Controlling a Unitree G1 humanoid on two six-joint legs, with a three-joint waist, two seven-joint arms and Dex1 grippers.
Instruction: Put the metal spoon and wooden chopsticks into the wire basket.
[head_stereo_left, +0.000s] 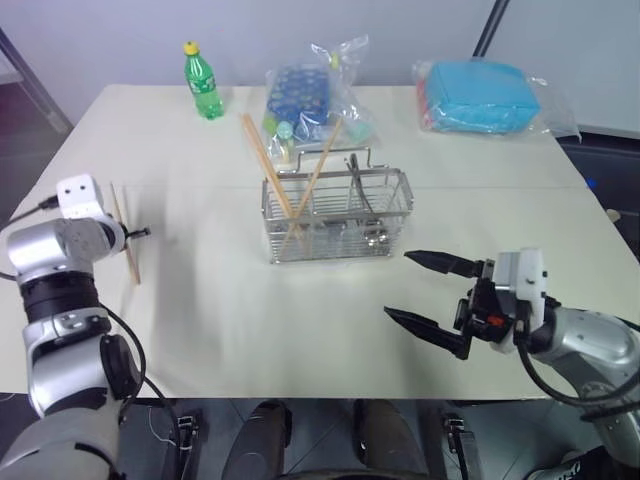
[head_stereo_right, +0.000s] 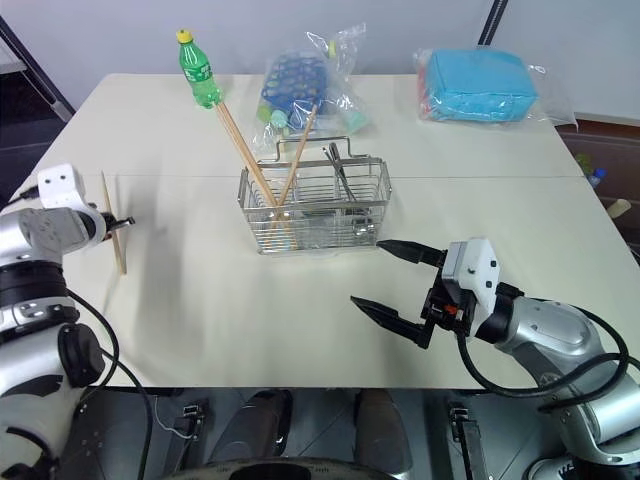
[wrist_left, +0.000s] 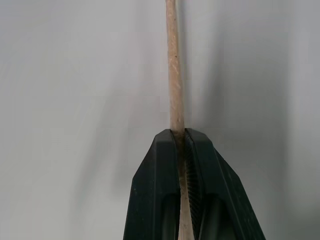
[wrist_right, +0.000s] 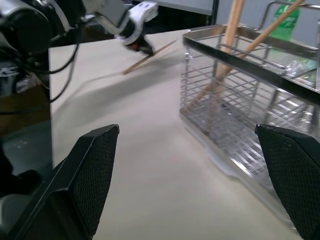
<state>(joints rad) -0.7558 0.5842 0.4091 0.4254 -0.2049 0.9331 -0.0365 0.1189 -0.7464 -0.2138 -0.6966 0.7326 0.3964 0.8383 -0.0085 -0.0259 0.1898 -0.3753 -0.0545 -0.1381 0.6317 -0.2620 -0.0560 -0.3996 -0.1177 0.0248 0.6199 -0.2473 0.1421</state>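
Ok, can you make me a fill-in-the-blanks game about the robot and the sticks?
1. The left tool is shut on one wooden ____.
2. Two chopsticks lean inside the wire ____.
3. The right tool has its fingers ____.
4. The bottle at the table's far side is ____.

Missing words: chopstick; basket; open; green

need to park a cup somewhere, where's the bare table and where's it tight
Free: the cream table between the silver wire basket and the near edge, and the stretch between the basket and the left hand, which grips a wooden chopstick. Crowded: the far edge, with the green plastic bottle, the clear bag of bottles and the bagged blue pack.
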